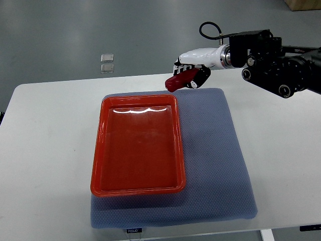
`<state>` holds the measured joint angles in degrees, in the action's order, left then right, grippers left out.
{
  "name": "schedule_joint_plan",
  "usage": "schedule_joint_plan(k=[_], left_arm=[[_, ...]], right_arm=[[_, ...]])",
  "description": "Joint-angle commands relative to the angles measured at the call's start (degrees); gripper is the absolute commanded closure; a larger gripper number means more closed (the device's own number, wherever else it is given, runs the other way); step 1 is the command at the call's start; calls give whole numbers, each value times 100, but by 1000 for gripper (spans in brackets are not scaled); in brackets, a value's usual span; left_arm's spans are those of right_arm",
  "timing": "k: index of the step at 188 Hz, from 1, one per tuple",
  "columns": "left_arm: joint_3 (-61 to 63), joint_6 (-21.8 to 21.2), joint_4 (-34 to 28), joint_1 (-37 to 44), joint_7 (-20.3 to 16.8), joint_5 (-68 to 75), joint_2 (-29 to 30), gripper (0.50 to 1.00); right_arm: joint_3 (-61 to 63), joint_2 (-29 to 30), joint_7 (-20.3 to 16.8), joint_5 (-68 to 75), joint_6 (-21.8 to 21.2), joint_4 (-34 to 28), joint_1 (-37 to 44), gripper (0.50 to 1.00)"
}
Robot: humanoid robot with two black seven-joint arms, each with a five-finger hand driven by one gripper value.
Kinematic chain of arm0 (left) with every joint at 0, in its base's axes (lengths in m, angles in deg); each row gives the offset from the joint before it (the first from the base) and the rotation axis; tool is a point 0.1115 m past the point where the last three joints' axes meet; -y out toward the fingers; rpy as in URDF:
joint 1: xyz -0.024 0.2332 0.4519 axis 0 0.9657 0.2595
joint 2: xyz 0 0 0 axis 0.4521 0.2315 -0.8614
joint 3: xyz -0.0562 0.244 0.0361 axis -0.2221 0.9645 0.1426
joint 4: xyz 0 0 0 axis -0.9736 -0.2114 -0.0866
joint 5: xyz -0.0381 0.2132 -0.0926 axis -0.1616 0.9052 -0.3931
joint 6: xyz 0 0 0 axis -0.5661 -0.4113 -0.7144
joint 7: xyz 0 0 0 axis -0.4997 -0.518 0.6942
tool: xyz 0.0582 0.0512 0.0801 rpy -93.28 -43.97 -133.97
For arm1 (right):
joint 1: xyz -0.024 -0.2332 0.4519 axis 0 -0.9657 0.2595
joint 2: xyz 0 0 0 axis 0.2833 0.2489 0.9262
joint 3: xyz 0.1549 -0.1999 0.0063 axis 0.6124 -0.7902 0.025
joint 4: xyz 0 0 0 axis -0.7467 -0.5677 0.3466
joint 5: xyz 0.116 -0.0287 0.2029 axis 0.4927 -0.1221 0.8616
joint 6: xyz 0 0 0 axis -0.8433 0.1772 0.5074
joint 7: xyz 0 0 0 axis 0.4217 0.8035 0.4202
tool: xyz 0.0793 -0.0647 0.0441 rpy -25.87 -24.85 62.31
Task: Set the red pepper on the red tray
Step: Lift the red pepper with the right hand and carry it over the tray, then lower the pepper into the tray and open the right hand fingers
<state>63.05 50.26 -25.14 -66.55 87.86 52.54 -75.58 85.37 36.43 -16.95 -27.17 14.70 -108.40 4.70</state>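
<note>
Aloft, the right hand (193, 70) grips the pepper (180, 80), its long axis pointing down-left toward the tray (98, 165). It hangs just beyond the tray's far right corner, over the counter (45, 150).

Right hand (191, 68): glossy white shell over the back and palm, fingers (196, 79) with black joint segments. Just behind it, a short silver metallic wrist ring (225, 56). Behind the ring, a blocky matte black forearm (273, 63), built up from several housings, with round silver-rimmed fasteners or caps on the underside. A black cable (207, 30) loops up above the wrist and runs back into the top of the forearm housing.
</note>
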Motion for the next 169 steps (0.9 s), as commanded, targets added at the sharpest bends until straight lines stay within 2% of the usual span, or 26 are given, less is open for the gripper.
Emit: schedule_joint_plan(k=[1, 64, 135, 146, 169], left_arm=[[0, 0, 0, 0, 0, -2, 0, 500], [0, 0, 0, 0, 0, -2, 0, 500], [0, 0, 0, 0, 0, -2, 0, 500], [0, 0, 0, 0, 0, -2, 0, 500], [0, 0, 0, 0, 0, -2, 0, 500]], right_arm=[[158, 299, -9, 28, -9, 6, 7, 985], [202, 1292, 9, 28, -79, -2, -274, 975], [141, 1389, 9, -25, -158, -29, -863, 963], [141, 1389, 9, -60, -105, -20, -898, 944], [132, 1389, 9, -86, -79, -11, -1004, 865]])
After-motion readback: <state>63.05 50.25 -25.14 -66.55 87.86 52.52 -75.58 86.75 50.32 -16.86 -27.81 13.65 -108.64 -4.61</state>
